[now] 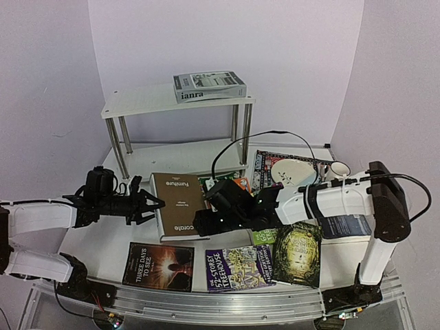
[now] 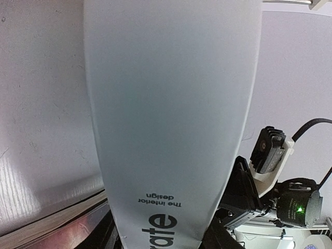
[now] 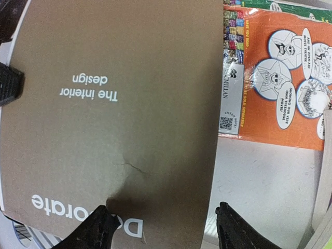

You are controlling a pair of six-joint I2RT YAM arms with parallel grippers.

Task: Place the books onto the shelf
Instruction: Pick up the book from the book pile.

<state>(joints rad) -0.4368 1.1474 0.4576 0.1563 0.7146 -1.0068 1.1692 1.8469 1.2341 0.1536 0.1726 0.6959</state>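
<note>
The brown "Decorate" book (image 1: 180,201) lies in front of the white two-tier shelf (image 1: 137,103). My left gripper (image 1: 152,205) is shut on its left edge, and its white spine (image 2: 171,119) fills the space between the jaws of that gripper (image 2: 163,241). My right gripper (image 1: 210,206) is at the book's right side. In the right wrist view this gripper (image 3: 166,231) stands open over the brown cover (image 3: 114,104). A grey "ianra" book (image 1: 209,86) rests on the shelf's top tier. "Three Days to See" (image 1: 159,266), a purple Treehouse paperback (image 1: 239,268) and a dark green book (image 1: 298,253) lie near the front.
An orange paperback (image 3: 280,78) lies just right of the brown book. A patterned placemat with a white plate (image 1: 292,168) and a cup (image 1: 339,168) sit at back right. A navy book (image 1: 350,225) lies under the right arm. A black cable (image 1: 268,137) loops over the shelf's right legs.
</note>
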